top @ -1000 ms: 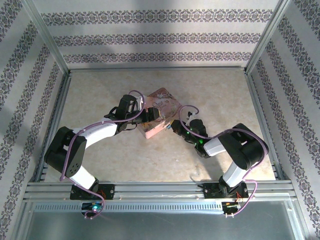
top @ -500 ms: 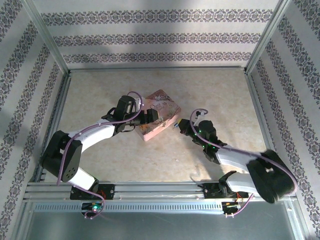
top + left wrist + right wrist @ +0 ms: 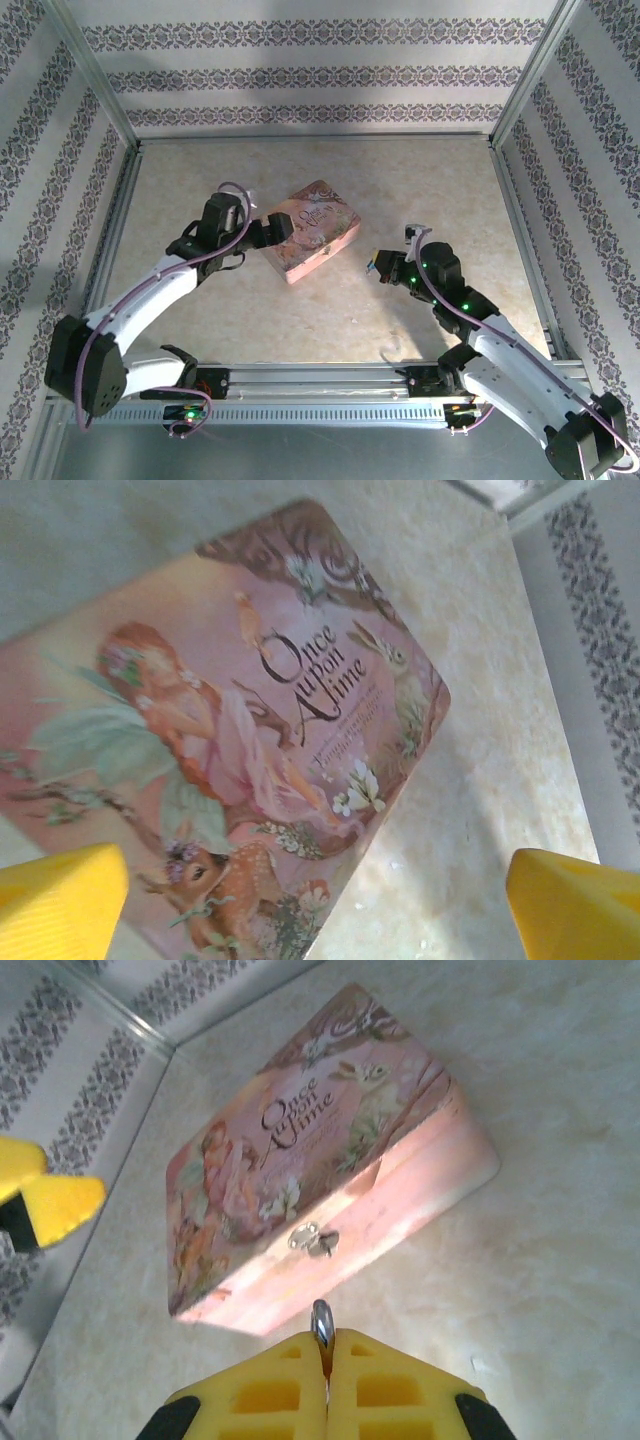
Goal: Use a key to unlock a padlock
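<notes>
Left hand fingers wide apart by pink tin; right hand clamped on key (tip near padlock, apart).

The left fingers have been spread wide and taken off the pink flower-printed rectangular tin, and the left arm has been drawn back to the left. The right fingers, closed on the thin grey metal key, have been pulled away from the tin's front, to the right.
</notes>
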Tool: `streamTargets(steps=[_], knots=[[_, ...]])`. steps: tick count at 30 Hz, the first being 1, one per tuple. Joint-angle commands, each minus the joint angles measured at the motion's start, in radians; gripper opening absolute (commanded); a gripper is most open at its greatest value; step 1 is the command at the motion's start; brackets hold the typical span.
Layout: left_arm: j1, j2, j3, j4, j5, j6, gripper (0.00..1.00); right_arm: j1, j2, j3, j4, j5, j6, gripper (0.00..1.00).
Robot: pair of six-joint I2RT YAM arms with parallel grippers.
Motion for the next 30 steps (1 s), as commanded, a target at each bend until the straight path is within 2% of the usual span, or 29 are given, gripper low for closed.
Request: streamTargets(steps=[1,5,11,22,30], knots=[[0.017,-0.06,-0.046,-0.078,-0.128,0.037,1.0,-0.001,-0.007,0.055,-0.2,-0.092,-0.048,0.0],[0.026,-0.107,-0.076,-0.116,-0.197,0.041,0.99,0.029,0.038,0.099,-0.287,-0.134,-0.058,0.0],[0.054,-0.162,-0.111,-0.156,-0.245,0.029,0.99,0.122,0.174,0.137,-0.333,-0.124,-0.071,0.0],[0.099,-0.262,-0.128,-0.204,-0.304,0.034,0.99,0.213,0.507,0.161,-0.224,-0.174,-0.07,0.0],[0.114,-0.29,-0.126,-0.227,-0.326,0.04,0.99,0.217,0.636,0.157,-0.151,-0.204,-0.068,0.02]])
